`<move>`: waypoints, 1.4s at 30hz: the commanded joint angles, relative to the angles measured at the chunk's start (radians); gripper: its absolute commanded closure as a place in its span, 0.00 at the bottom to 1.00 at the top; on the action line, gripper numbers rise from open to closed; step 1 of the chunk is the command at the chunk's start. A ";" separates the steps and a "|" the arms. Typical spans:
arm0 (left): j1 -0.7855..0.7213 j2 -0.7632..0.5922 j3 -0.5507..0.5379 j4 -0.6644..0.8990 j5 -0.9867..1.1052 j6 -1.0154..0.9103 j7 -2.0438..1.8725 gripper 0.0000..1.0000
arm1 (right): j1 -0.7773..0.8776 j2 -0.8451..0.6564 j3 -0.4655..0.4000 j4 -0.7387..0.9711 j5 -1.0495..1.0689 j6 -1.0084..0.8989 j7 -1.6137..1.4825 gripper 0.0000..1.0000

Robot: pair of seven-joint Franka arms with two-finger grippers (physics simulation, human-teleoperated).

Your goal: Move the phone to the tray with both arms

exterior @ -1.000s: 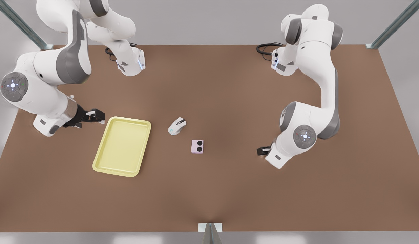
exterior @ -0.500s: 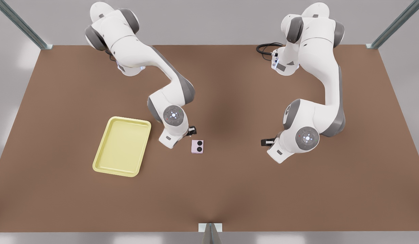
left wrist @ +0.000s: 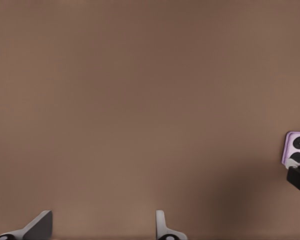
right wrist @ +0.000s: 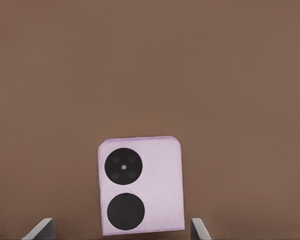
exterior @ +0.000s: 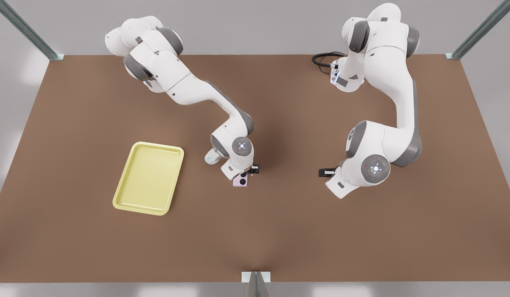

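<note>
**Pink phone beneath the right gripper, tray well apart**

Pale pink and squarish, the phone point(exterior: 240, 180) lies flat on the brown table point(exterior: 279, 231), its face bearing two black circles, one showing small lens dots in the right wrist view. The right gripper point(exterior: 251, 169) hangs directly over it, fingers point(right wrist: 44, 228) spread wide to either side of the phone's body without touching it. The left gripper point(exterior: 325, 171) waits towards the front view's right, jaws likewise apart. The pale yellow tray point(exterior: 124, 173) lies towards the front view's left. A white computer mouse point(exterior: 209, 157) peeks from behind the right arm.
</note>
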 commanded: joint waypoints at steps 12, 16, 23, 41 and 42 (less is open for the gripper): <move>0.000 0.004 0.001 0.000 0.001 0.013 0.035 0.00 | -0.042 0.008 0.013 -0.053 -0.007 0.137 0.180 0.00; 0.001 0.004 0.025 0.000 -0.001 0.013 0.035 0.00 | -0.059 -0.003 0.017 -0.064 -0.007 0.128 0.108 0.00; 0.000 0.008 0.030 -0.001 -0.018 0.025 0.027 0.00 | -0.044 0.009 0.016 -0.073 -0.004 0.129 0.079 0.00; 0.000 0.013 0.030 -0.003 -0.019 0.037 0.006 0.00 | -0.054 0.055 0.017 -0.030 -0.002 0.126 0.062 0.00; 0.000 0.011 0.030 -0.013 -0.019 0.043 0.006 0.00 | -0.054 0.060 0.017 -0.030 -0.002 0.126 0.060 0.00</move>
